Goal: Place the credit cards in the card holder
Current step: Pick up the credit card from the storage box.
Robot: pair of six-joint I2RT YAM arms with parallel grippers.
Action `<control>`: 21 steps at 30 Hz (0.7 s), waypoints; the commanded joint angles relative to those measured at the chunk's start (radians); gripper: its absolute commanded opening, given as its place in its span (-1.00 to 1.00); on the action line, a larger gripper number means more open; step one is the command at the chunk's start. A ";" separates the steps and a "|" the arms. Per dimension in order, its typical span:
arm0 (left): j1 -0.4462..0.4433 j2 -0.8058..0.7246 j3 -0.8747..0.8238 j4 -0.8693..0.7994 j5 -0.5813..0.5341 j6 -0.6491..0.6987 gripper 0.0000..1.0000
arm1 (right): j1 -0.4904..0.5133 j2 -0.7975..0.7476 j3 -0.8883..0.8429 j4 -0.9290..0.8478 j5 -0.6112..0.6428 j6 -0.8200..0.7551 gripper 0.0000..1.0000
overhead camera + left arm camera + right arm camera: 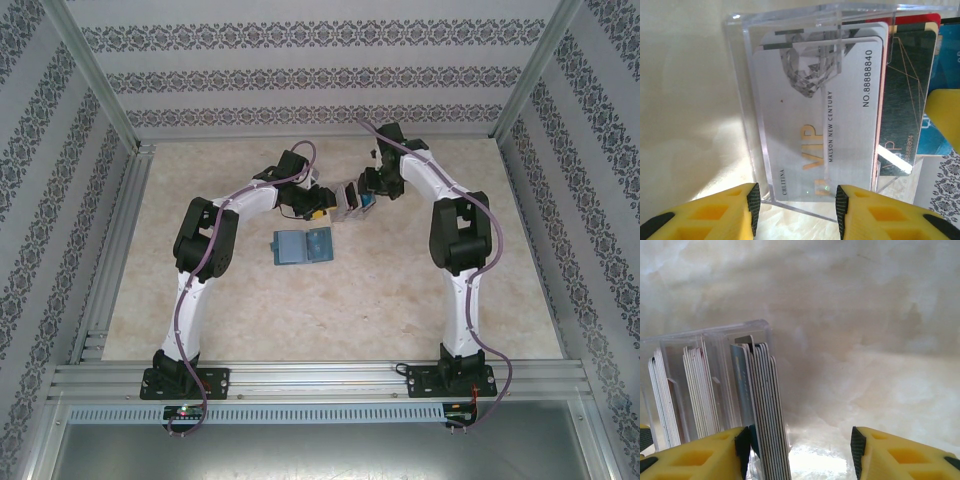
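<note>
Clear stand point(349, 198) on a beige marbled table point(350, 310).
The stand point(735, 75) is upright, see-through plastic, split by thin walls into narrow slots point(715, 337). It sits toward the table's far side. Striped, flower-patterned walls point(300, 80) close in three sides, and aluminium rails point(320, 380) run along the near edge.

Table point(400, 300) viewed from high behind the arm bases point(185, 380), facing down toward the far wall point(320, 80). Left wrist view set behind the left gripper point(796, 207), very close to the card stand point(742, 75), broad face on. Right wrist view set behind the right gripper point(800, 450), low, same card stand point(715, 337) edge-on. Card stand point(348, 197) shared by all three.
</note>
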 commanded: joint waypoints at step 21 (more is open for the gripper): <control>0.012 0.021 -0.012 0.037 0.022 -0.006 -0.08 | -0.010 -0.077 0.003 -0.034 0.024 -0.035 -0.54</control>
